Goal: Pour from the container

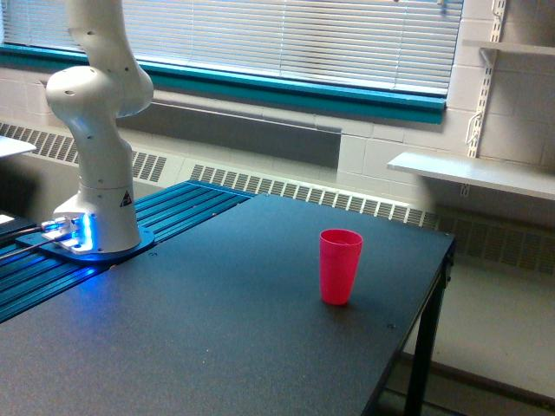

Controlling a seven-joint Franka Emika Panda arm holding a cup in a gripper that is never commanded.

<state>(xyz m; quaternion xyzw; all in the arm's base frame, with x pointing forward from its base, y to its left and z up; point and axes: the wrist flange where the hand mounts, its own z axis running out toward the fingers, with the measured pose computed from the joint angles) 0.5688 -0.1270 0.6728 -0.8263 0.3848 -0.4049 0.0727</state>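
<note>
Arm: white Franka base and lower links standing at the far left of the tabletop, upper part running out of the top of the view.
Tool: not showing in the view, so cannot tell if it is apart, together or clamped on anything.
Container: not showing anywhere in the view.
Pink cup: opaque pink-red cup sitting upright on the tabletop, right of centre, well apart from the arm base.
Tabletop: dark speckled surface, blue ribbed panel lying along its left side.
Labels: small triangular sticker showing on the base, unreadable.
Lights: blue glow shining at the base foot.
</note>
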